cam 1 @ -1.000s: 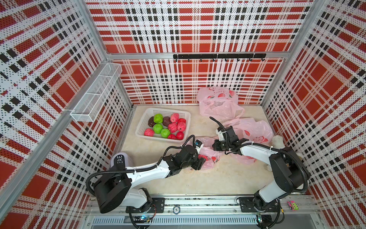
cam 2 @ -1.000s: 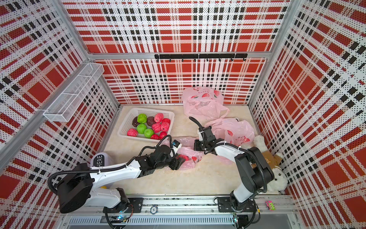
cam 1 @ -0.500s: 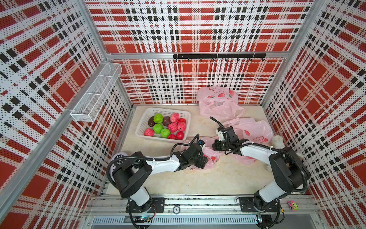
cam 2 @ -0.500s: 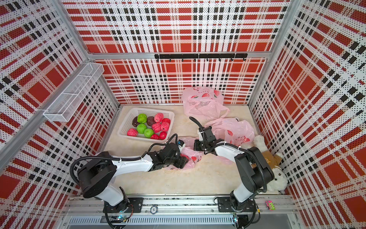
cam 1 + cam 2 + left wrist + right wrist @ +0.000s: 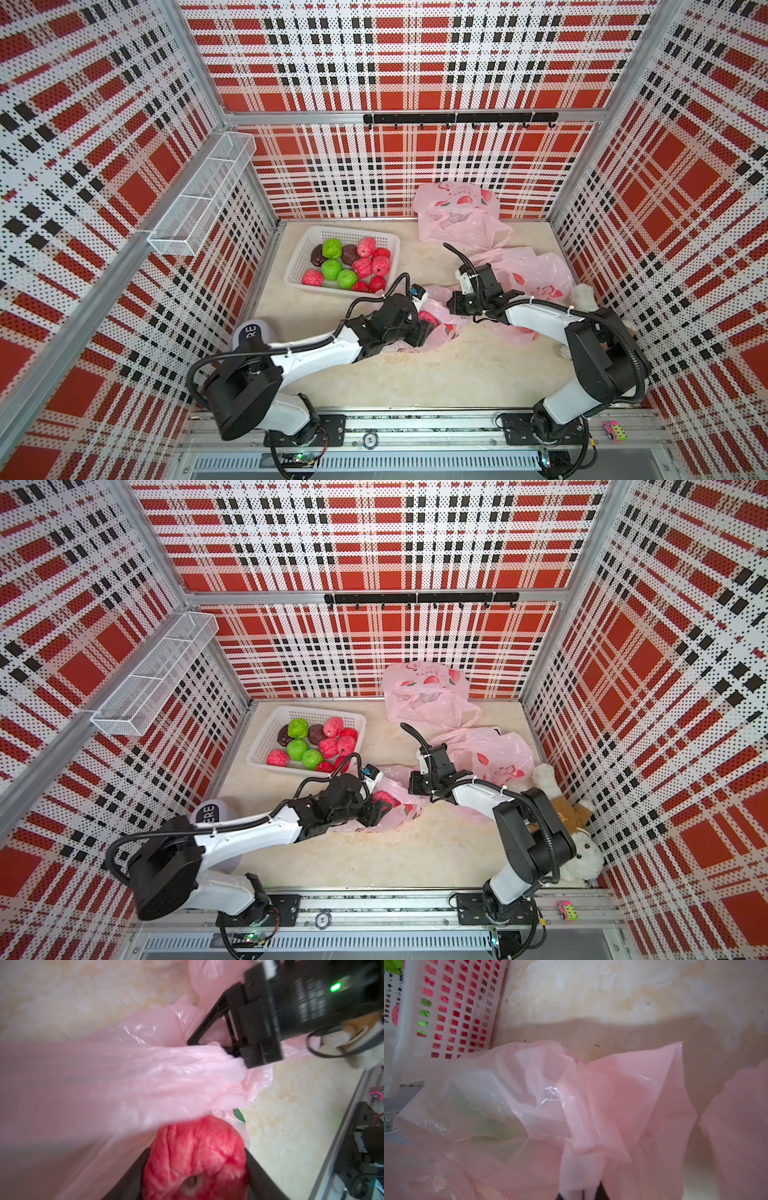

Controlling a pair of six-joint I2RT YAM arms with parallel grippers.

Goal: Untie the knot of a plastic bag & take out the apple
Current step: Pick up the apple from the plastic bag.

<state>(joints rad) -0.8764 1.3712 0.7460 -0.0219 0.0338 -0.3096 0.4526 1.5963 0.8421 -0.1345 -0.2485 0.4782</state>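
Now: apple gripped in bag

In both top views the left gripper (image 5: 424,329) sits inside the pink bag (image 5: 449,328). Left wrist: its 2 jaws clamp the red apple (image 5: 195,1159), and the right gripper (image 5: 232,1052) pinches the bag's mouth. Next, likely: let go of the apple in the bag, and of the plastic.

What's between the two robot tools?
Stretched plastic of the pink bag, pinched by the right tool, reaching the apple in the left tool. Left wrist view shows it.

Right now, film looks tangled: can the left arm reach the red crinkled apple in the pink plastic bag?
Likely yes: the left gripper clasps the red crinkled apple at the mouth of the pink plastic bag; the right gripper pinches the film aside.
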